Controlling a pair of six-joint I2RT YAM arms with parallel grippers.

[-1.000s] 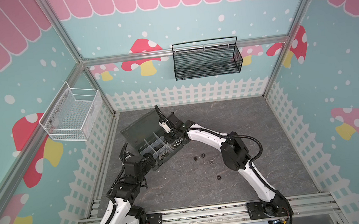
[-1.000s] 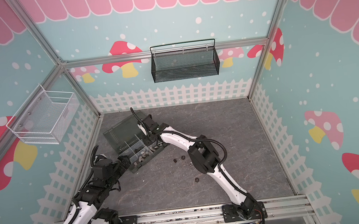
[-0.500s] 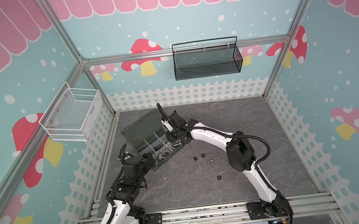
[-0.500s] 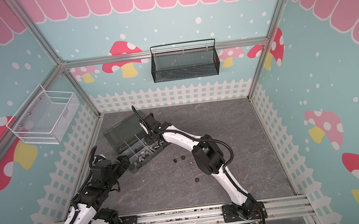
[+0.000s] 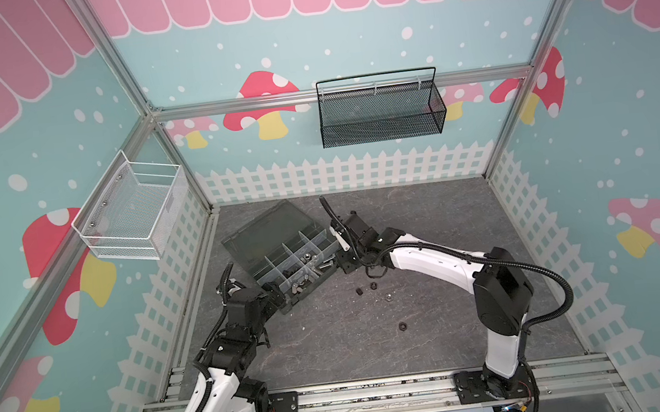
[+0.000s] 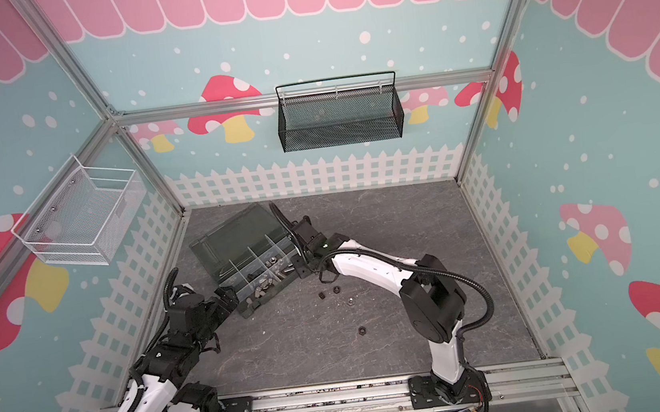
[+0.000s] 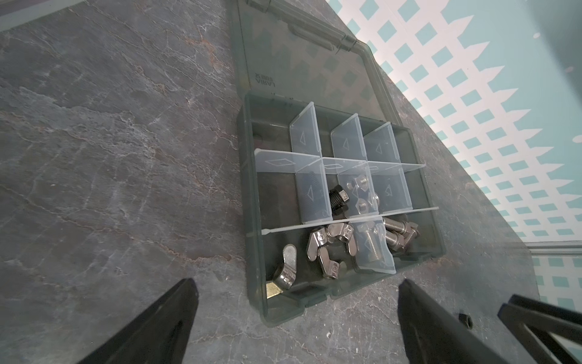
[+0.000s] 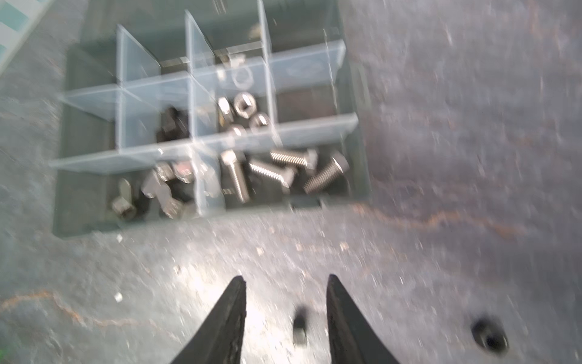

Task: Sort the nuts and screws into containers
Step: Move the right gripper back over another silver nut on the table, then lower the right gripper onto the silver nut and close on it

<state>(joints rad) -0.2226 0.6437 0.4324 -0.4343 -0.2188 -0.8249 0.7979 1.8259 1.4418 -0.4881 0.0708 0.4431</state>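
**Operator:** Where are the unsorted parts in relation to the end effectors?

**Technician:** Several lie loose on the grey stone-patterned table [image 5: 438, 342], beside the dark grey translucent plastic organizer box [image 5: 268, 232]. A small black piece [image 8: 299, 326] is nearest the right gripper [image 8: 285, 280]. In the right wrist view it shows through the gap between the two fingers, set back from the tips toward the wrist. A black hex nut [image 8: 489, 337] lies outside one finger, near it.

**Operator:** What is the right gripper's condition?

**Technician:** The jaws are partly apart with nothing between them. The tips are over bare table, just beside the box wall.

**Operator:** Which way does the small black piece's long axis run?

**Technician:** The view is blurred. The piece appears longer than wide, with its length roughly in line with the fingers. The jaws would probably close across its short side. Whether it is a bolt or a nut cannot be told.

**Operator:** And the left gripper [image 7: 297, 281]?

**Technician:** Its jaws are at full width and empty, flanking one end of the box with no visible contact. It is farther from the loose parts, so the pick falls to the right arm. That likely means a short draw-back, then a descent.

**Operator:** What is already sorted?

**Technician:** Silver hex-head bolts [image 7: 400, 234] occupy an end compartment, with silver wing nuts [image 7: 327, 245] in the adjoining one. Silver hex nuts [image 7: 362, 189] and a black bolt [image 7: 338, 198] sit in the middle row.
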